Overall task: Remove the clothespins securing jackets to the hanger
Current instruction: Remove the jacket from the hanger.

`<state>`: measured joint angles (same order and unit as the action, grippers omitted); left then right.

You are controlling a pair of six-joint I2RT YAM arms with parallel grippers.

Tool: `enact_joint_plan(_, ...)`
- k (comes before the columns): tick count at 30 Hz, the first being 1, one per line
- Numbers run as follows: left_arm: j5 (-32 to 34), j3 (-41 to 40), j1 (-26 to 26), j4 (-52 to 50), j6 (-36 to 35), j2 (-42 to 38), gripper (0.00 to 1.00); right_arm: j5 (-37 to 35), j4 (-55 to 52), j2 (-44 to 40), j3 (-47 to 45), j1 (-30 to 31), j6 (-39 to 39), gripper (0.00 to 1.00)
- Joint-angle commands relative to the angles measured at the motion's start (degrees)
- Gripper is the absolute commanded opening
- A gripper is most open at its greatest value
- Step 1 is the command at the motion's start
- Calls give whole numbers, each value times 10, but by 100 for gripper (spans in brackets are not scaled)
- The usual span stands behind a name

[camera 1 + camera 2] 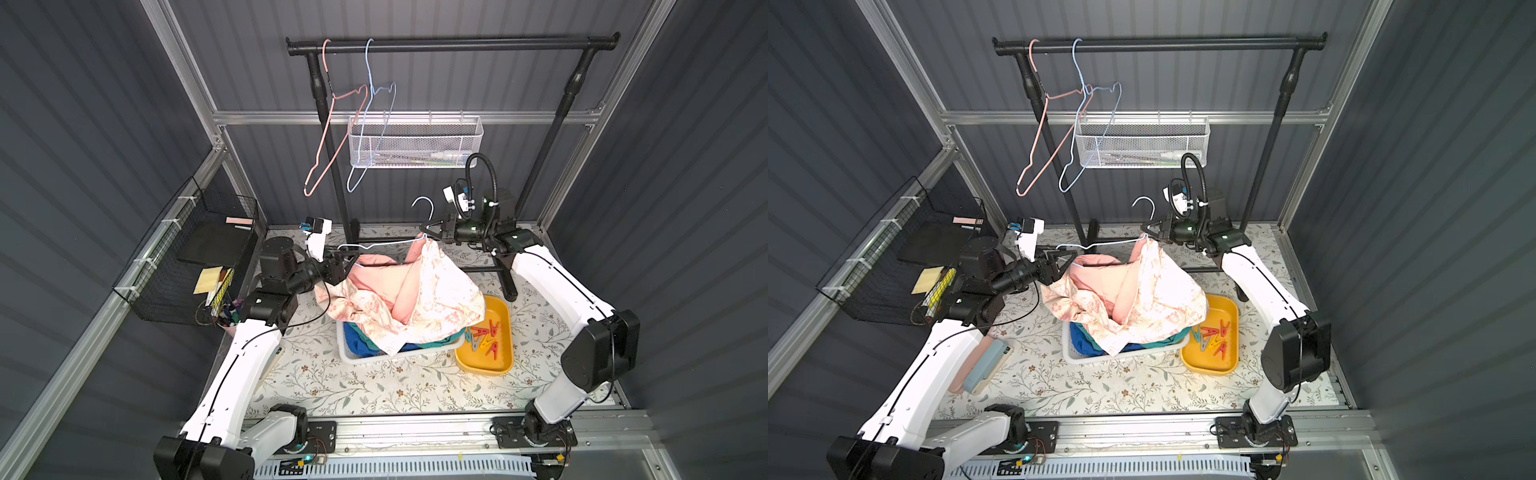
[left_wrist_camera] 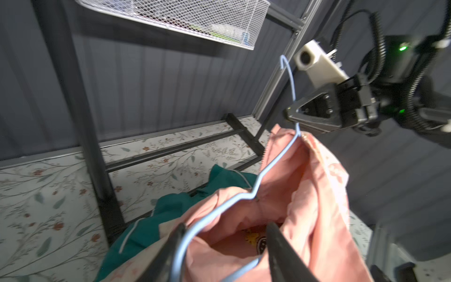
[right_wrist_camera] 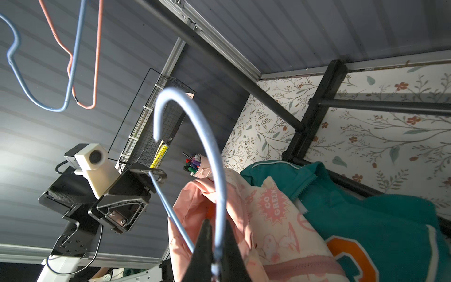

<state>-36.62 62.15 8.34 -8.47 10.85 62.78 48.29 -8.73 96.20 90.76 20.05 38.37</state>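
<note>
Holding the light-blue hanger [image 3: 219,171] at one place. My right pincer [image 3: 216,222] is closed tight on its neck, just under the hook, and both wrist views show the wire pinched between the fingers. My left pincer [image 2: 225,225] sits at the hanger's far shoulder end with its jaws partly apart. The wire loop passes between them and lies against one finger, with a gap on the other side. The hanger is raised above the table [image 1: 374,386], roughly level, between the two pincers. The cream jacket [image 1: 436,291] with the pink print hangs by its collar right below my right pincer. Its pink lining is turned outward and its lower part is slumped over the white basket [image 1: 353,359]. In the left wrist view the wire runs across the lining. The teal jacket [image 3: 366,219] with the orange letter and a blue jacket [image 1: 361,345] lie in the basket under it. The clothespins [image 1: 484,334], mostly red with some teal and yellow, lie in a loose pile in the yellow tray [image 1: 482,361] just right of the basket. A pink hanger [image 1: 332,137] and another blue hanger [image 1: 370,104] hang bare on the black rail [image 1: 457,43].
</note>
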Motion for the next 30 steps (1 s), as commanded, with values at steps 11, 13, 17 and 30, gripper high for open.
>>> enact_joint_plan(11,-23,21,-3,6,19,-15,0,23,39,1,2,-3,3,54)
enact_joint_plan(13,1,35,-4,-7,22,-26,0,-7,30,-8,-6,-4,-1,63)
enact_joint_plan(17,49,72,-4,-47,22,-33,0,-90,-2,-33,-41,-18,2,73)
enact_joint_plan(30,55,229,-4,-80,36,-15,0,-135,-52,-81,-177,-11,-7,72)
